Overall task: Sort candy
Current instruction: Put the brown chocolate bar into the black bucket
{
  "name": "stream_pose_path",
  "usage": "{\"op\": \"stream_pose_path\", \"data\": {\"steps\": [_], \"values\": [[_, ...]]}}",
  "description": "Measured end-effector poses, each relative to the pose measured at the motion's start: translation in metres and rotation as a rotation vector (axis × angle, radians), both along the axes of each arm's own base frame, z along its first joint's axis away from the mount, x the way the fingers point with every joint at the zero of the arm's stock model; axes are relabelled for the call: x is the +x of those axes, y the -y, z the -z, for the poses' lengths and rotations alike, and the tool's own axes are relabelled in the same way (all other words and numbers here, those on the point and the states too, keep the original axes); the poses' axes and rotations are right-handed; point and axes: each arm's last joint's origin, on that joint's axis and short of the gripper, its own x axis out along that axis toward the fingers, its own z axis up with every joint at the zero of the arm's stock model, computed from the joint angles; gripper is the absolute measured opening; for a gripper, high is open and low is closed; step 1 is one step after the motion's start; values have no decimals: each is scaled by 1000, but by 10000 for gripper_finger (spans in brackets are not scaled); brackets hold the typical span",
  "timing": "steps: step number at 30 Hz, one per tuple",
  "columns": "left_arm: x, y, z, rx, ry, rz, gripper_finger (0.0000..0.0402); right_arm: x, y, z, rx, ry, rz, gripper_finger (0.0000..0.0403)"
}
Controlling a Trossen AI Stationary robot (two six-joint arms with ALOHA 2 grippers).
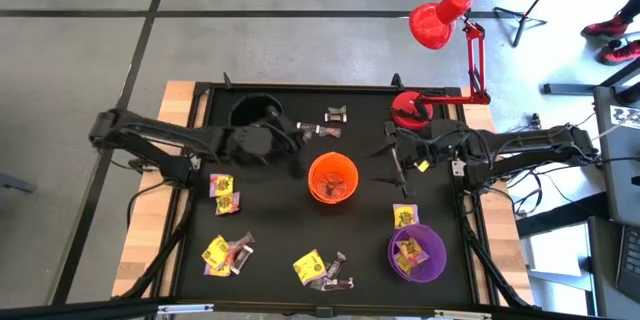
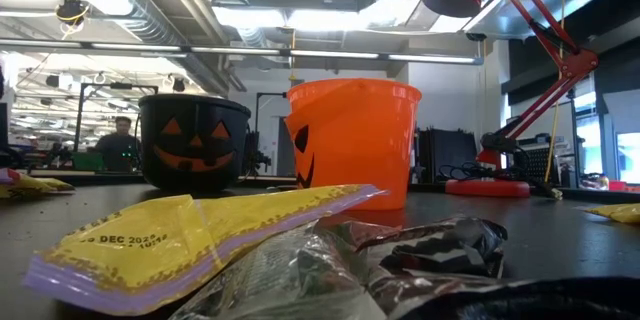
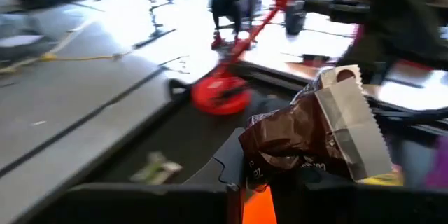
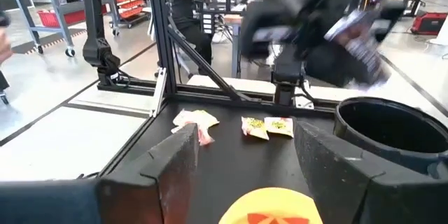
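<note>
One dark brown wrapped candy [image 3: 308, 136] is clamped in the left gripper [image 1: 287, 140], its crimped silver end poking up past the fingers, so the piece sits right at the fingertips and needs no reaching. What matters now is where the cups lie: the orange pumpkin cup [image 1: 332, 178] is just beside that gripper, toward the table's middle, and the black cup [image 1: 252, 110] is just behind it at the far edge. My guess is a short swing over one of them, then a release. Over on the other side the right gripper [image 1: 392, 160] hangs with fingers spread wide and nothing in them, near the orange cup's other flank, with a yellow candy [image 1: 404, 216] near it, beside the purple cup [image 1: 418, 252]
</note>
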Motion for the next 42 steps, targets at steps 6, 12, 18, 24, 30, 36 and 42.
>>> {"op": "stream_pose_path", "data": {"steps": [6, 12, 18, 24, 30, 36, 42], "values": [[-42, -24, -15, 19, -73, -176, 34, 0, 1, 3, -7, -28, 16, 232], [-69, -50, -9, -21, -188, -356, 34, 0, 1, 5, -8, -52, 17, 232], [-85, -78, 5, -100, -320, -517, 34, -1, 1, 8, -10, -78, 17, 232], [-92, -91, 10, -252, -309, -537, 34, -1, 1, 11, -12, -107, 18, 232], [-92, -94, 11, -297, -307, -513, 34, -1, 1, 11, -12, -107, 18, 232], [-92, -94, 11, -300, -306, -508, 34, -1, 1, 11, -12, -112, 18, 232], [-92, -94, 10, -300, -306, -508, 34, -2, 1, 12, -13, -122, 18, 232]]}}
